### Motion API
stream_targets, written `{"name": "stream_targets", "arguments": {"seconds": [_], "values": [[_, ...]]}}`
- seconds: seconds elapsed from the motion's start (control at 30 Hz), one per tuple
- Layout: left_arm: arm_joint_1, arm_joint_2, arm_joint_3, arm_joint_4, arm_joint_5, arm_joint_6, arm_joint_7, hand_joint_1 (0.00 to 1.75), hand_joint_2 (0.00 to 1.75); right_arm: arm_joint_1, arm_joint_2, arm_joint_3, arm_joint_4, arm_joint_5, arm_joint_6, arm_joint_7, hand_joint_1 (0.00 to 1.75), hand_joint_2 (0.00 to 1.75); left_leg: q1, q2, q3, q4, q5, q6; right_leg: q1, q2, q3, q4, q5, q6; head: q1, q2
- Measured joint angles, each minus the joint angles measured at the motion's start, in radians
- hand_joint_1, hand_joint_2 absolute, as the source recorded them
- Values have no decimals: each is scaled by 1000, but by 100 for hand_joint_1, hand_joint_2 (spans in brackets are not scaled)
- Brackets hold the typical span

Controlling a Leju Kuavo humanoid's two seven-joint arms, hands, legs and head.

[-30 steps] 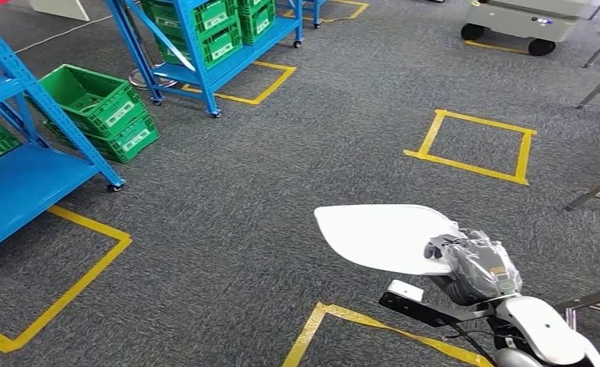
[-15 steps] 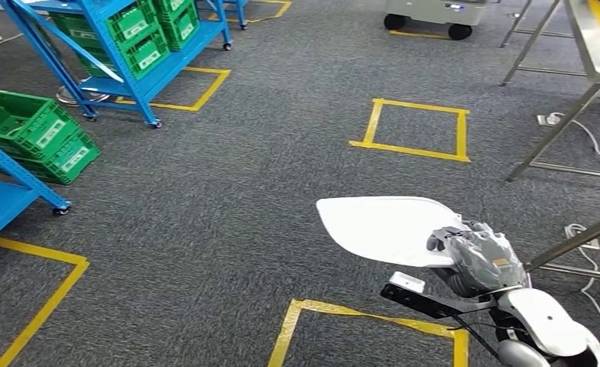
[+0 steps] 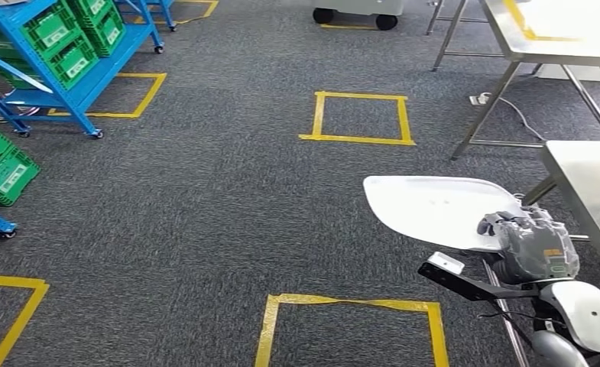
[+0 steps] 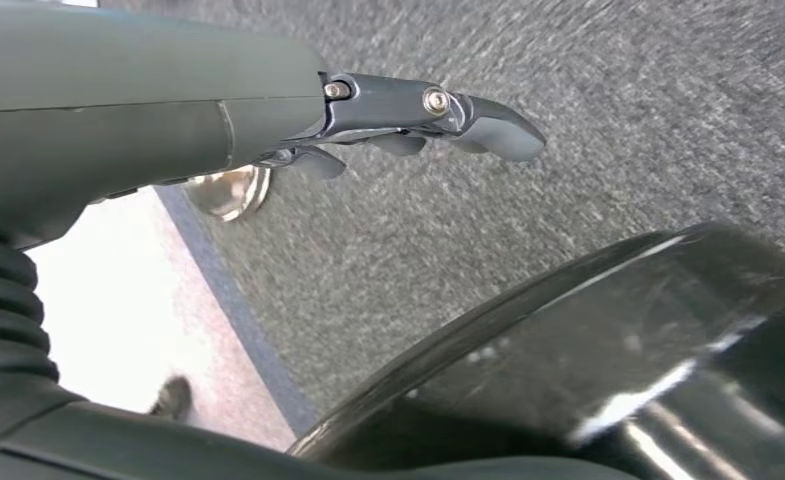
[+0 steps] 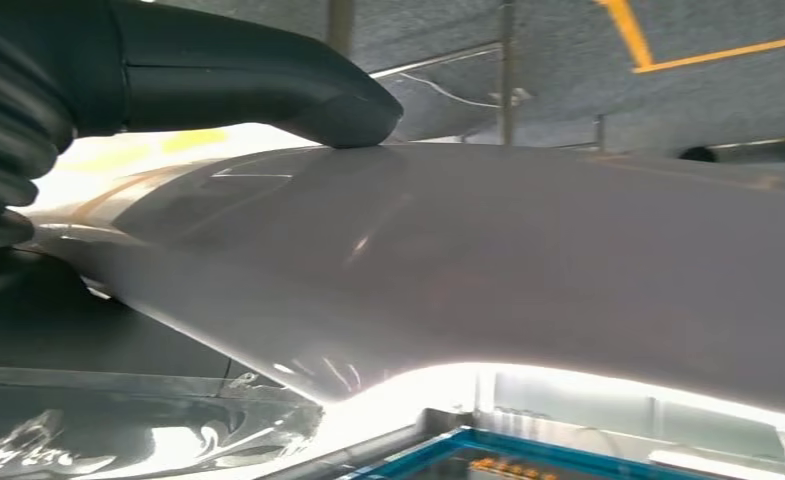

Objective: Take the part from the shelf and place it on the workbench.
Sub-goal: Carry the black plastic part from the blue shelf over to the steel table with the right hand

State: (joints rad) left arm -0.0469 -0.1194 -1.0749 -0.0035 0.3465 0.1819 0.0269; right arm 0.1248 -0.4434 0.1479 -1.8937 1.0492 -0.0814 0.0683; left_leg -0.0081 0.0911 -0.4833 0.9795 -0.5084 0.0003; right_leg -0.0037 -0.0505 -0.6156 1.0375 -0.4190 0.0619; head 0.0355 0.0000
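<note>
Right robot hand [image 3: 530, 245] grips white part [image 3: 434, 210]; workbench [image 3: 587, 180] beside; left probably empty

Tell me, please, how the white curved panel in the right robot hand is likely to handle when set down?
The glossy white curved plastic panel probably is stiff: it juts out unsupported from the right robot hand without sagging. Its shiny surface looks slippery, and its curved shape may rock on the steel workbench.
</note>
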Motion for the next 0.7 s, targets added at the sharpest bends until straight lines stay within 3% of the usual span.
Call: {"name": "stream_targets", "arguments": {"seconds": [0.1,0.17,0.23,0.3,0.33,0.37,0.4,0.47,0.53,0.6,0.63,0.7], "values": [[-2,3,-1,0,0,-4,0,0,175,3,-3,-18,-7,-2,0,0,175,175,-2,21,3,-1,-6,-12,4,23,-1,-10,-2,-26,-1,0],[-4,3,-1,0,0,-7,0,0,175,3,-6,-35,-14,-1,-1,0,175,175,1,-6,-7,24,-27,-22,3,43,-4,-12,-1,-37,-2,0],[-5,3,-2,0,0,-10,-1,0,175,-3,-10,-49,-21,0,-1,-1,175,175,2,-58,-60,129,-83,-26,0,61,-5,-14,0,-46,-3,0],[-9,3,-3,0,0,-13,-5,0,175,-7,-11,-57,-22,0,0,-1,175,175,-1,-83,-128,262,-132,-23,1,82,-5,-14,0,-51,-3,0],[-11,3,-4,0,-1,-15,-8,0,175,-8,-11,-59,-22,0,0,-1,175,175,-3,-89,-145,295,-133,-20,2,94,-4,-14,0,-52,-3,0],[-13,4,-5,0,-1,-16,-10,0,175,-10,-11,-60,-22,0,1,-2,175,175,-6,-92,-143,290,-112,-16,2,107,-3,-14,0,-52,-3,0],[-14,4,-7,0,-3,-18,-10,0,175,-14,-10,-61,-22,0,2,-2,175,175,-7,-97,-124,250,-75,-12,2,121,-2,-13,1,-51,-3,0],[-14,6,-11,0,-9,-21,-5,0,175,-30,-10,-59,-22,6,6,-2,175,175,-3,-133,-73,126,0,-7,2,149,-4,-10,4,-47,-3,0],[-15,15,-19,0,-16,-31,1,0,175,-62,-7,-45,-17,23,9,4,175,175,3,-166,-43,40,18,-6,2,176,-19,-6,13,-37,-2,0],[-20,26,-28,-1,-20,-46,7,0,175,-105,2,-10,0,43,4,19,175,175,5,-155,-38,17,11,-3,0,203,-34,-10,27,-25,-2,0],[-23,33,-31,-2,-21,-53,10,0,175,-126,7,12,14,48,-2,26,175,175,6,-142,-37,15,15,2,1,199,-39,-11,29,-20,-2,0],[-27,42,-40,-6,-22,-60,16,0,175,-173,16,60,48,47,-18,38,175,175,9,-116,-34,8,22,12,7,143,-66,34,3,-12,5,0]]}}
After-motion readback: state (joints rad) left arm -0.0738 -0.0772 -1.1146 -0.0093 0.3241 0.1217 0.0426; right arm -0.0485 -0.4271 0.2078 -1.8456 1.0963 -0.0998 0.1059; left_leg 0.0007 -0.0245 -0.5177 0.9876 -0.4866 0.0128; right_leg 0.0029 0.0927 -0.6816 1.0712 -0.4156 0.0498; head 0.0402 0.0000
